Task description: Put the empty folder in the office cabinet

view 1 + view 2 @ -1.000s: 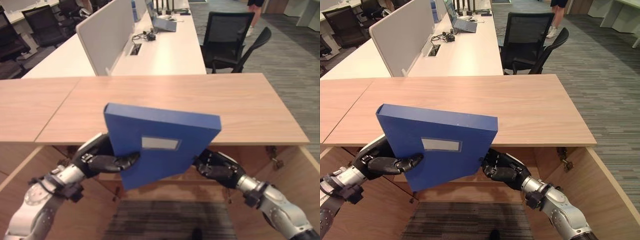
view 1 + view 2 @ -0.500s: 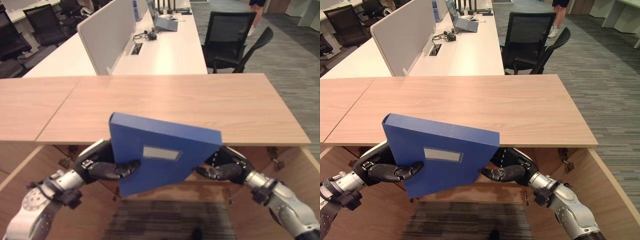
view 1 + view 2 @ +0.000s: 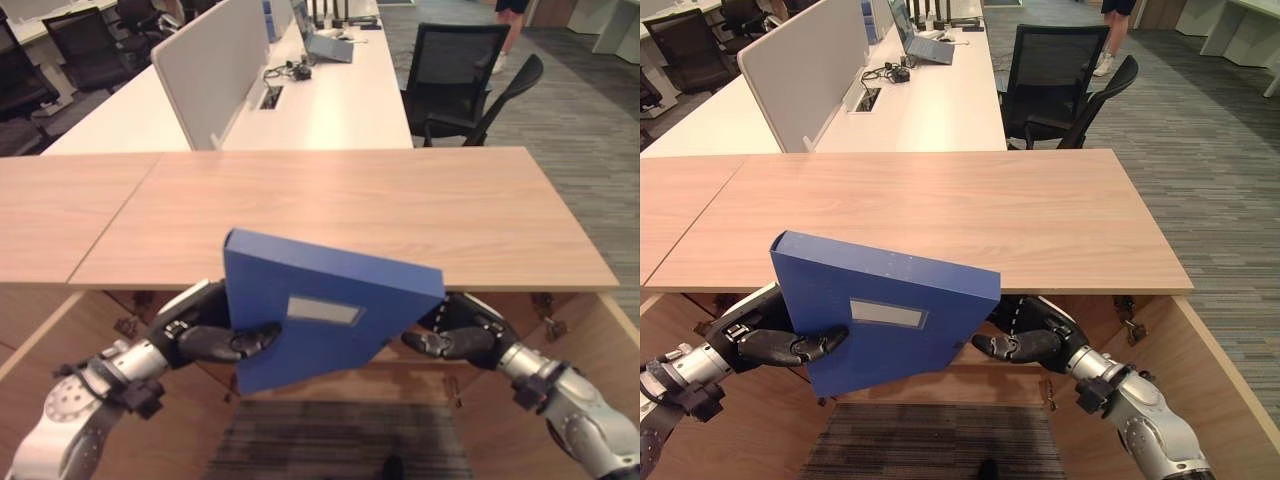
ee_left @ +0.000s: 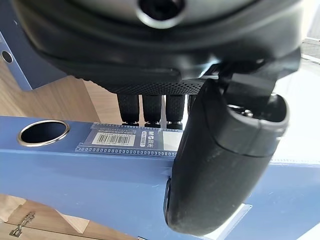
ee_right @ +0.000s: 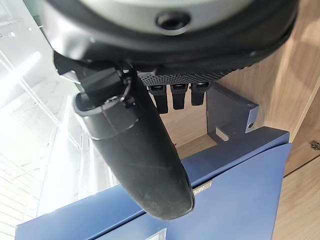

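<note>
The blue folder [image 3: 320, 310], with a grey label on its face, hangs tilted in front of the open office cabinet [image 3: 420, 375], its upper part rising above the wooden top's front edge. My left hand [image 3: 200, 330] is shut on the folder's left side, with its thumb [image 4: 220, 160] on the face and its fingers behind the spine [image 4: 75, 165]. My right hand [image 3: 465, 330] sits beside the folder's lower right edge. Its fingers are relaxed and its thumb [image 5: 135, 150] reaches toward the folder [image 5: 235, 190], with a gap between fingers and folder.
Open cabinet doors stand at the left [image 3: 40, 340] and right [image 3: 600, 350], with hinges [image 3: 548, 322] inside. Behind the top are a long white desk with a partition [image 3: 210, 70] and a laptop [image 3: 325, 45], black chairs [image 3: 460, 70], and a person's legs [image 3: 512, 20]. Carpet [image 3: 340, 440] lies below.
The folder has sunk a little and shifted right toward the cabinet opening. My right hand has come out from behind the folder to its right edge.
</note>
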Available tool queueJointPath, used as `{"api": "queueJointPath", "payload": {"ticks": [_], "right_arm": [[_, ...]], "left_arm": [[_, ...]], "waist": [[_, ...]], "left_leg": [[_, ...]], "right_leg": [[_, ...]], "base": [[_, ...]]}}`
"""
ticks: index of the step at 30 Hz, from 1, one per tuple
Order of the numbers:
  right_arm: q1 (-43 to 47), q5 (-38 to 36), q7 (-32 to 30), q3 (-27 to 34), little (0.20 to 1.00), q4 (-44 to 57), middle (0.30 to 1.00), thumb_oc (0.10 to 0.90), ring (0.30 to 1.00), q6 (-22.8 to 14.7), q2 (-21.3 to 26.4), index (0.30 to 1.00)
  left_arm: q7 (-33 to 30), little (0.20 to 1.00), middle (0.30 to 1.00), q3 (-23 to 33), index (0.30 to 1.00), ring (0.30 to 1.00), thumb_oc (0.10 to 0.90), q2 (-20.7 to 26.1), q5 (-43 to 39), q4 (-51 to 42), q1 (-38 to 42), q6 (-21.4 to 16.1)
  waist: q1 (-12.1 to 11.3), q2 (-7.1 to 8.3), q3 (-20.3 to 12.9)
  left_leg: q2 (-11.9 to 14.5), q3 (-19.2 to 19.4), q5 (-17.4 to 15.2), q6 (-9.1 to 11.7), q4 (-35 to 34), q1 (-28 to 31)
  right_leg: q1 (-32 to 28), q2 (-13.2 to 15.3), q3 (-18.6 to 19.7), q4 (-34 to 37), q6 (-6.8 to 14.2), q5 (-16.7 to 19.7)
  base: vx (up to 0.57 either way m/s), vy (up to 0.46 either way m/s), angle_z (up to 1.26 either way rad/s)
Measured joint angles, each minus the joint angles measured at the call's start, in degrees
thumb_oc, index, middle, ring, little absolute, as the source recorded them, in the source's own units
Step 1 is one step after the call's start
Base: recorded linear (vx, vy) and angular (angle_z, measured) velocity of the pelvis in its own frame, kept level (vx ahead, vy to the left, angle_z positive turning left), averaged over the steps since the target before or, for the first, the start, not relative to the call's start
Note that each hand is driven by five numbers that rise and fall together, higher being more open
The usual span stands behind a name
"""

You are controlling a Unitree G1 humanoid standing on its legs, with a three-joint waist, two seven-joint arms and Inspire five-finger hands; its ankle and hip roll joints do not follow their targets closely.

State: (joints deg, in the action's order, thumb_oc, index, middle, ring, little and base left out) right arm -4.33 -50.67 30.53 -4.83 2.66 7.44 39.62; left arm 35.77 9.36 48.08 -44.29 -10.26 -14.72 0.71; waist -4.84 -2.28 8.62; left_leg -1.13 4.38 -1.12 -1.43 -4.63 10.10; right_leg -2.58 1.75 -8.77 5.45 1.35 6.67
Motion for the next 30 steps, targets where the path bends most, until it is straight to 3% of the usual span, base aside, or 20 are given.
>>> {"api": "queueJointPath", "payload": {"ticks": [30], "right_arm": [[0.0, 0.1, 1.7, -5.4, 0.9, 0.0, 0.9, 0.8, 0.9, 1.6, -2.0, 0.9]], "left_arm": [[-0.9, 0.3, 0.3, 2.4, 0.3, 0.3, 0.4, -0.7, 0.7, -1.7, 1.9, -1.8]], "waist": [[-0.1, 0.01, 0.0]], "left_leg": [[0.0, 0.1, 0.0, 0.0, 0.0, 0.1]], "right_leg": [[0.0, 0.0, 0.1, 0.0, 0.0, 0.0]], "base": [[0.0, 0.0, 0.0]]}}
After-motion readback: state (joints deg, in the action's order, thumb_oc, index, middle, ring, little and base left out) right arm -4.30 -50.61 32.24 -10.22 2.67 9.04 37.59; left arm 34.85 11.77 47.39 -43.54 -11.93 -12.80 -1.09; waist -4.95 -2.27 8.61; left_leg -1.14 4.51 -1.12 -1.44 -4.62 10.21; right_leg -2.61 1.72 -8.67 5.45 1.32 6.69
